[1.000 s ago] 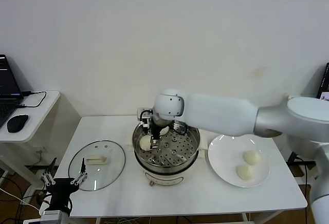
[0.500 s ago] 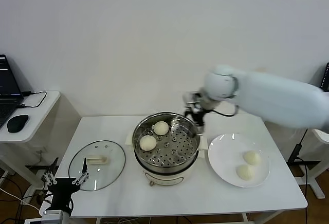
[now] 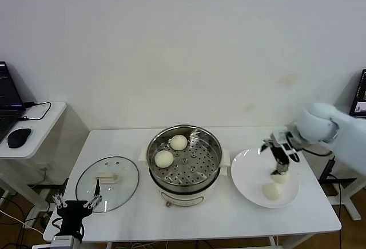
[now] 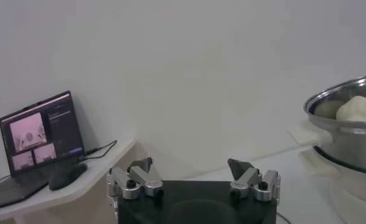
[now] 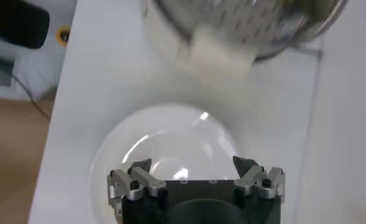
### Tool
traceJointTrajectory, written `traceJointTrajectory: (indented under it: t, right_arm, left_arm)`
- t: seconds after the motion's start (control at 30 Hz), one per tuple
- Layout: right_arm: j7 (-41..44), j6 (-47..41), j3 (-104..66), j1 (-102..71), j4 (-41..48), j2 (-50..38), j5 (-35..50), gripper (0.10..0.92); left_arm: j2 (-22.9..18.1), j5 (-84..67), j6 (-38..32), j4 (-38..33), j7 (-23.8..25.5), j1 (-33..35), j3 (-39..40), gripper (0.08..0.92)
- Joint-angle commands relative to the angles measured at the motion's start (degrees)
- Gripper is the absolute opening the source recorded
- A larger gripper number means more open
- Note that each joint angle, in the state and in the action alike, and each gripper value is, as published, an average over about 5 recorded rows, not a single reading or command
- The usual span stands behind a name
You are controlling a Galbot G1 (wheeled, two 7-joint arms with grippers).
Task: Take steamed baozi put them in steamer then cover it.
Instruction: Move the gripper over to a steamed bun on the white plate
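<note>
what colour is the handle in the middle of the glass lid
Cream-white, a small rectangular handle at the centre of the clear glass lid; it shows best in the head view.

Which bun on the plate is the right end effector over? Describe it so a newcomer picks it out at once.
Start at the steel steamer in the middle of the white table; the round white plate lies on its right. Two steamed baozi sit on that plate. The one meant is the farther baozi, directly under the open right end effector; its neighbour, the nearer baozi, lies toward the table's front edge.
</note>
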State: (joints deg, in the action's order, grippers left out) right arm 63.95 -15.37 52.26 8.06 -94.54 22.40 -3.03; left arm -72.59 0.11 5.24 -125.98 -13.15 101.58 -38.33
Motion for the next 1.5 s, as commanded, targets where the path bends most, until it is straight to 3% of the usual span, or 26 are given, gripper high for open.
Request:
traceJointTrajectory:
  t: [0.03, 0.83, 1.5]
  right_arm:
    - [-1.8, 2.1, -13.9, -20.2, 0.8, -4.0, -7.6, 0.823]
    - [-6.5, 0.0, -13.5, -23.0, 8.5, 5.2, -11.6, 0.814]
    - [-5.3, -1.0, -14.5, -23.4, 9.4, 6.1, -9.2, 0.61]
  left_arm:
    - [-0.4, 0.3, 0.1, -0.1, 0.1, 0.4, -0.2, 0.823]
    - [-1.2, 0.4, 0.0, 0.6, 0.0, 0.5, -1.1, 0.823]
    - [-1.4, 0.4, 0.0, 0.2, 0.0, 0.5, -1.1, 0.823]
